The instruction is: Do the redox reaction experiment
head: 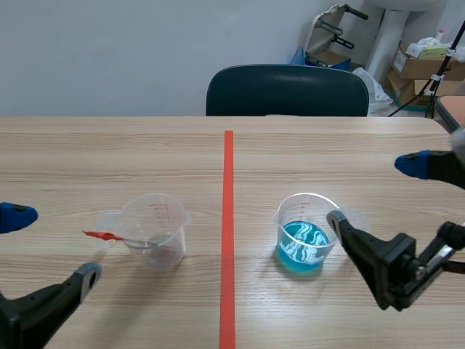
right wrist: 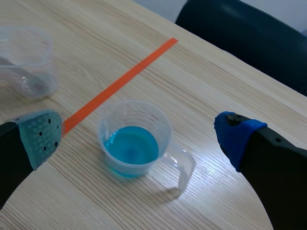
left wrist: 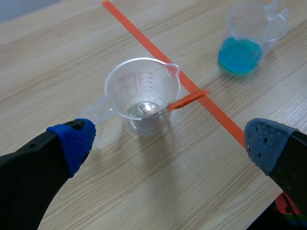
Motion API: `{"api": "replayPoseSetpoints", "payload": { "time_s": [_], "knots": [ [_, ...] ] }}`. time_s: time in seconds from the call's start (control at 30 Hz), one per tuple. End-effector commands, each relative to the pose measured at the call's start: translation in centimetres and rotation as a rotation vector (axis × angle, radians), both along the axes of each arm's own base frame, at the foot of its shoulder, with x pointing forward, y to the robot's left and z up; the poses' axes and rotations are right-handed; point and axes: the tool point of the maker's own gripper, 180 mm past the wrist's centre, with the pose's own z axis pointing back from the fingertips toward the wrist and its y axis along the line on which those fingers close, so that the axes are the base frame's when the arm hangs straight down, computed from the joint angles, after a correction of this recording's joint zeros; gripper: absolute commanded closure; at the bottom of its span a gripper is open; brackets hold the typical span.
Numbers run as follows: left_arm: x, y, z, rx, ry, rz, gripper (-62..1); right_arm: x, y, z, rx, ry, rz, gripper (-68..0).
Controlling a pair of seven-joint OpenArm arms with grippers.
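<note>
At the near left corner of the table point(head: 87, 153), the left gripper point(head: 52, 247) hangs in the air with its fingers spread wide and nothing between them. At the near right side, the right gripper point(head: 373, 191) is also spread wide and holds nothing. Its grey pad point(head: 336, 218) overlaps the rim of the cup of blue liquid point(head: 305, 236) in the scene view, but the right wrist view shows a gap on both sides of that cup. The blue cup stands just right of the tape line point(head: 228, 218), about midway between the near and far edges, with its handle turned toward the right gripper. Left of the line, at the same depth, stands a clear cup point(head: 154, 229) with red measuring marks on its wall, ahead of the left gripper's open fingers. A thin stick with a red handle point(head: 102, 235) leans in it, the red end poking out over the rim toward the table's left edge. The tape line runs straight on between the two cups toward the far edge. Behind that edge stands a dark chair point(head: 287, 91), with cardboard boxes point(head: 421, 65) stacked beyond the far right corner.
</note>
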Motion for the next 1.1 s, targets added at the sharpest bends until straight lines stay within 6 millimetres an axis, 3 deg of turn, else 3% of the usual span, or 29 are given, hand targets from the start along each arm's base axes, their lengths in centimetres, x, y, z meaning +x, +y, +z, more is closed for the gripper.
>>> {"api": "replayPoseSetpoints", "payload": {
  "time_s": [0.0, 0.5, 0.77, 1.07],
  "knots": [
    [-0.2, 0.1, 0.8, -0.018, -0.021, 0.004, -62.3, 0.7, 0.7, 1.2, 0.011, -0.042, 0.021, -67.9],
    [-2.5, 1.9, 0.8, 0.075, -0.037, -0.062, -62.3, 1.6, 9.9, 0.4, 0.029, -0.067, 0.394, -67.9],
    [-5.1, 1.9, 0.6, 0.071, -0.023, -0.100, -62.3, 1.0, 15.4, -0.1, 0.037, -0.071, 0.598, -67.9],
    [-7.2, 3.0, 2.2, 0.023, -0.044, -0.092, -62.3, -0.4, 21.0, -0.6, 0.037, -0.088, 0.767, -67.9]
  ]
}}
